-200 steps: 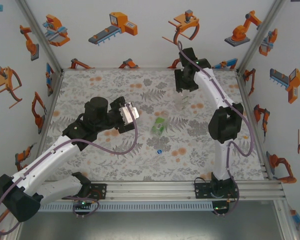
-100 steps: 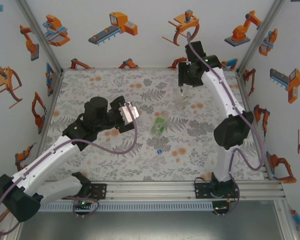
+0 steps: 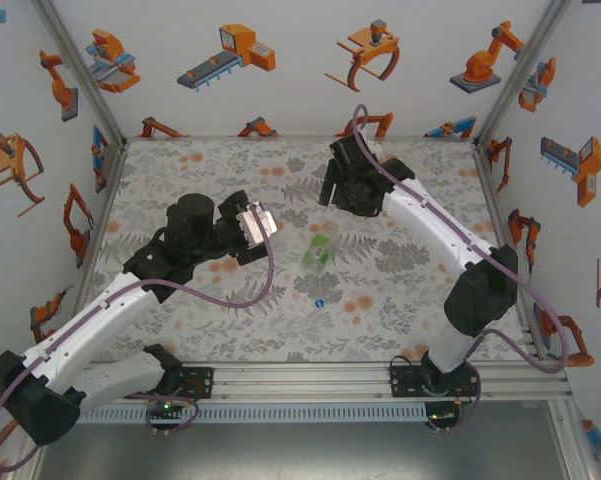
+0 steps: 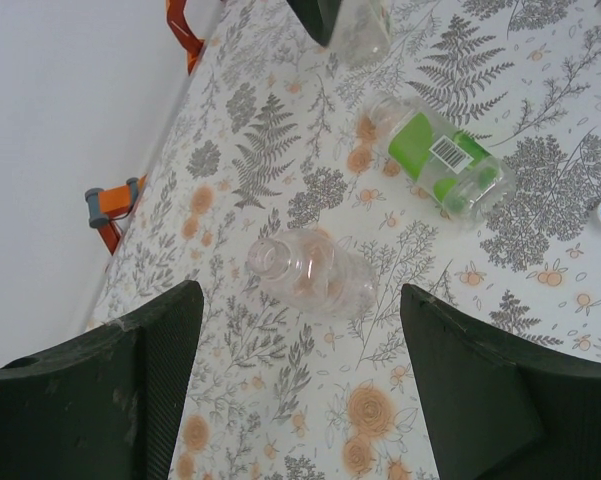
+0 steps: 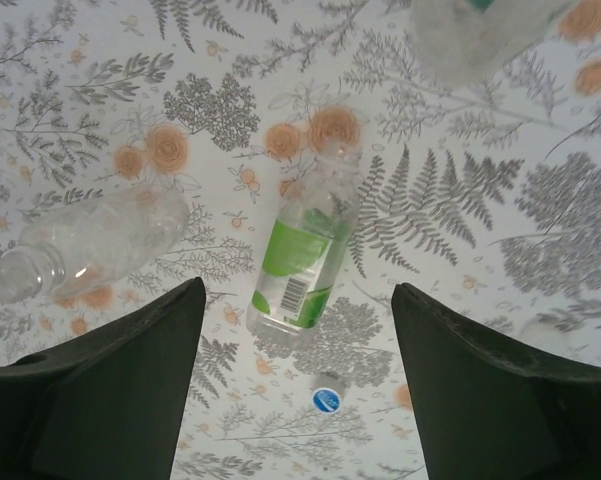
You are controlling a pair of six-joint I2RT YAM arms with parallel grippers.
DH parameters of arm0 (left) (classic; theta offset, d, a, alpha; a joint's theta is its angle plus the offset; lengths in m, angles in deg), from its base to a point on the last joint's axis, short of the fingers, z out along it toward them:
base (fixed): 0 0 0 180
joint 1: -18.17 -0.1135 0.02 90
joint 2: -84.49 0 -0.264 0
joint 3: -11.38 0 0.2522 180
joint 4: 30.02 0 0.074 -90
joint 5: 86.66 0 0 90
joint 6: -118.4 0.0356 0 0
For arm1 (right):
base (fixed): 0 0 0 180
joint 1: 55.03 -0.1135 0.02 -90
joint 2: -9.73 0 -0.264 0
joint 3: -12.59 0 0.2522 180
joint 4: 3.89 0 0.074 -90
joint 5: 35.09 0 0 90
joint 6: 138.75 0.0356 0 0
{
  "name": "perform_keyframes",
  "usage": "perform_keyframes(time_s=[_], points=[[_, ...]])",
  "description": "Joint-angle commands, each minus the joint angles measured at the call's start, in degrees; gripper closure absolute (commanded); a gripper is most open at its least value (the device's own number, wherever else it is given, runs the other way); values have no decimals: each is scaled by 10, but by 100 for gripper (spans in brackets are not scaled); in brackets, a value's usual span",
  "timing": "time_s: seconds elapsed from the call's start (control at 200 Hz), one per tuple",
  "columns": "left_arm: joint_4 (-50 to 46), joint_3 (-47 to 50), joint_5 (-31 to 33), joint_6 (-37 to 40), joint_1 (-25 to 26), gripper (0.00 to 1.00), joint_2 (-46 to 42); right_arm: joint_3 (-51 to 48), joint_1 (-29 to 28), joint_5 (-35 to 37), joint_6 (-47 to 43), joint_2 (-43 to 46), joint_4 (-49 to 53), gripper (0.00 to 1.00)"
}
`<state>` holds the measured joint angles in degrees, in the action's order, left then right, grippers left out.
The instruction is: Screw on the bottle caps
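Bright, even, diffuse light fills every view, leaving only faint, soft shadows on the bench (image 3: 280,170) beneath the arms. In the wrist views the left pincer's dark fingers (image 4: 130,390) sit close to the lens, murky and soft. The clear bottle (image 5: 480,40) at the top edge is blurred, while the green-labelled bottle (image 5: 300,260) is sharp.

My left arm (image 3: 130,300) runs forward and inward from its base, elbow low. The left gripper (image 4: 300,292) is angled down, jaws parted. My right arm (image 3: 430,225) rises from its base, then bends left toward the far side, with the right gripper (image 5: 298,290) facing down and jaws spread apart.
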<state>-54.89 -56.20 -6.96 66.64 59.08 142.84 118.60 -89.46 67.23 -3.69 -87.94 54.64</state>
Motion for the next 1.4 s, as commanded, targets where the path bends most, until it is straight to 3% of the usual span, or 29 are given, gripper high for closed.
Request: perform_keyframes(time_s=[0.0, 0.711, 1.146, 1.392], points=[[12, 5, -5, -10, 0, 26, -14, -22, -15, 37, 94, -16, -30, 29], [10, 4, -9, -9, 0, 26, -8, -59, -48, 28, 172, -152, -62, 29], [8, 4, -9, -8, 0, 26, -8, -60, -49, 38, 157, -204, -69, 38], [8, 4, -10, -9, 0, 26, -8, -76, -49, 55, 153, -181, -75, 47]])
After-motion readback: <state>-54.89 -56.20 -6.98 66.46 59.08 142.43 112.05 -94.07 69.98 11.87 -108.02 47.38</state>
